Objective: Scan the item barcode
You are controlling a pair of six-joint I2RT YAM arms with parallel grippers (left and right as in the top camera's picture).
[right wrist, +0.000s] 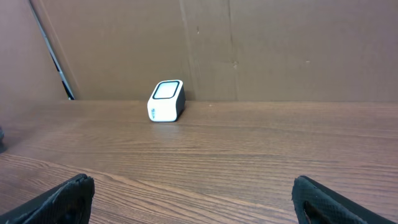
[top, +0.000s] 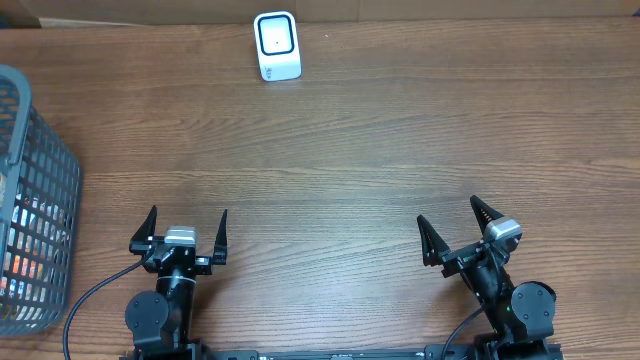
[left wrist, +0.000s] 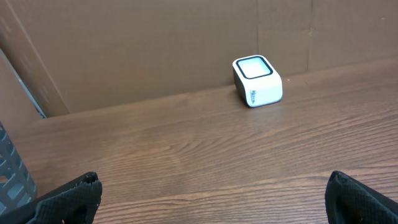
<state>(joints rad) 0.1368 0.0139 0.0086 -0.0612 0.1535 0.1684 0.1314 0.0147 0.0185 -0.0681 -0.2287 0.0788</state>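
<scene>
Overhead, left gripper (top: pixel 188 212) and right gripper (top: pixel 448 208) sit spread wide, empty, at the wood-grain desk's (top: pixel 350 150) near edge, the item (top: pixel 22 262), probably a light packet best pinched by its flat sides, in the grey mesh basket (top: pixel 45 190) at the left edge; left wrist: boxy white scanner (left wrist: pixel 257 81) at the far edge; right wrist: the same, against cardboard (right wrist: pixel 280 50)

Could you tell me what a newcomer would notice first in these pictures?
The small white scanner stands alone at the far edge of the wooden table. A grey mesh basket with colourful items inside sits at the left edge, and the left pincer and right pincer stand open and empty at the near edge.
</scene>
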